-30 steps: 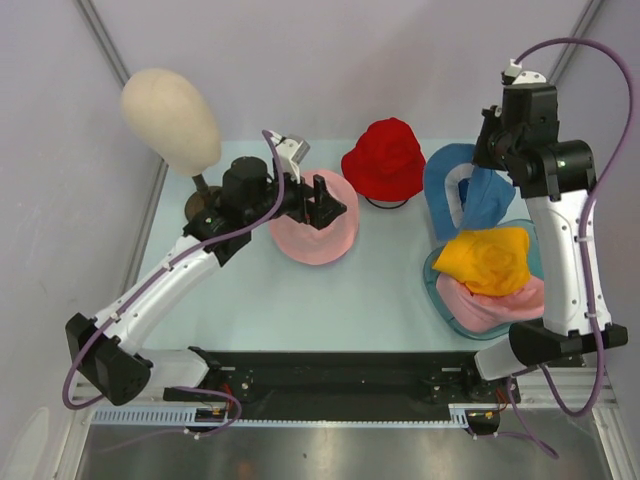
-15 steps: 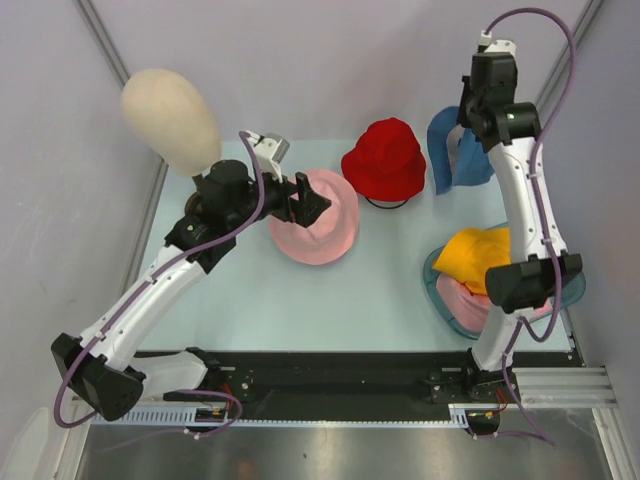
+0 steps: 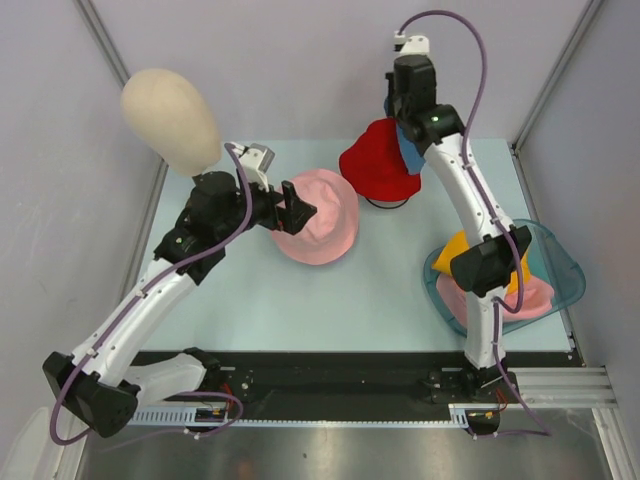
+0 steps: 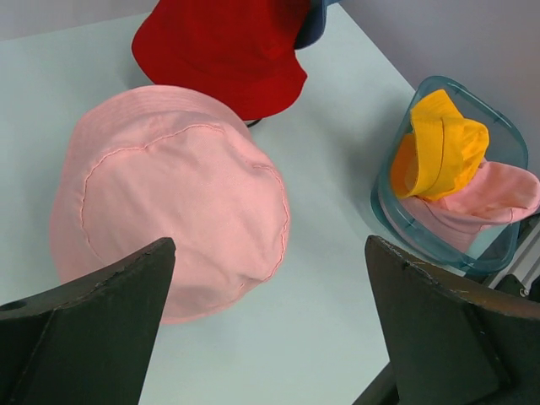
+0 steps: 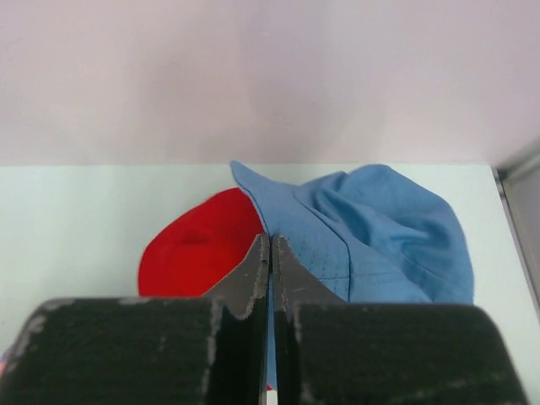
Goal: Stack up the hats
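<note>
Blue hat [image 5: 380, 236] hangs from the right gripper [image 5: 270, 257] (clenched on its edge), partly over the red hat [image 5: 198, 253].

Peering down between the fingers [image 4: 93, 329], dark and spread wide at the bottom corners, gripping nothing. Centre-left on the pale counter [image 4: 329, 160]: pink hat [image 4: 169, 198], crown up, just beyond the left-hand finger. Right behind it, red hat [image 4: 224, 51], brim meeting the pink one (touching or overlapping, hard to call). Sliver of blue hat [image 4: 310, 24] poking out past the red. Over on the right, teal tray [image 4: 390, 215] holding orange hat [image 4: 443, 148] piled on a second pink hat [image 4: 502, 194].
</note>
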You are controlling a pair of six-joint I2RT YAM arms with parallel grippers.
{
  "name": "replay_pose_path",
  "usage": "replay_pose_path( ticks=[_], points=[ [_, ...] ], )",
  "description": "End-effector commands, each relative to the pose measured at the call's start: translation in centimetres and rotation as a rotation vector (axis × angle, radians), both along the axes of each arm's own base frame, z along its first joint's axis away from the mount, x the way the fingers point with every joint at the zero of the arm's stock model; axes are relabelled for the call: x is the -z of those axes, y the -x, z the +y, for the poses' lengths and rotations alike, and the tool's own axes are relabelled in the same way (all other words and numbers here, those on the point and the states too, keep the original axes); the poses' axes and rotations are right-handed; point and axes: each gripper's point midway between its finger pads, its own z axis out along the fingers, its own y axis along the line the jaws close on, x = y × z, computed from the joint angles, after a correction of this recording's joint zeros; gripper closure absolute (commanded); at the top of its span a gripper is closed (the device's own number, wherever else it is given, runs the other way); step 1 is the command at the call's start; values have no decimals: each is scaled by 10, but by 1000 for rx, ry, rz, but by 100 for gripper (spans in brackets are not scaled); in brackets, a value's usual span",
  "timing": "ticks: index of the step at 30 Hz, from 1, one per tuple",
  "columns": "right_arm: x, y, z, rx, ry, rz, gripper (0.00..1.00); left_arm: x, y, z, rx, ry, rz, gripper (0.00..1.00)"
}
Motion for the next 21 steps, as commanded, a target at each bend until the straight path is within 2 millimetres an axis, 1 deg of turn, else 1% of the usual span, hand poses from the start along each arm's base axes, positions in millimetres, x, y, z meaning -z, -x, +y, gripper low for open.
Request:
replay_pose_path(
  ticks=[1, 2, 3, 5, 7, 8, 10, 11, 14, 15, 17, 18, 21],
  points=[
    [-38, 11, 41, -101, 49, -150, 100, -5, 3, 11, -38, 24, -15, 0],
    [-40, 19, 57, -141, 69, -160, 100, -6, 3, 11, -40, 28, -15, 0],
    [-32, 19, 65, -164, 102, -155, 100, -5, 5, 12, -41, 31, -15, 0],
    [-23, 22, 86, -232, 108, -147, 100, -4, 6, 13, -43, 33, -11, 0],
    [-9, 22, 99, -271, 112, -122, 100, -4, 7, 13, -43, 34, -14, 0],
    [3, 19, 107, -297, 117, -106, 100, -3, 8, 13, -42, 32, -10, 0],
    [12, 17, 115, -324, 127, -94, 100, -2, 9, 14, -40, 30, -9, 0],
    [22, 14, 123, -349, 129, -81, 100, -2, 9, 14, -42, 30, -10, 0],
    [39, 8, 128, -363, 117, -47, 100, 0, 10, 16, -46, 26, -7, 0],
    [55, 3, 129, -369, 115, -19, 100, 0, 11, 17, -50, 25, -8, 0],
    [71, -1, 133, -397, 88, 19, 100, 2, 12, 19, -57, 25, -5, 0],
    [87, -7, 130, -400, 87, 49, 100, 2, 13, 19, -58, 27, -3, 0],
    [109, -7, 138, -456, 77, 100, 100, 4, 14, 22, -65, 25, -3, 0]
  ],
)
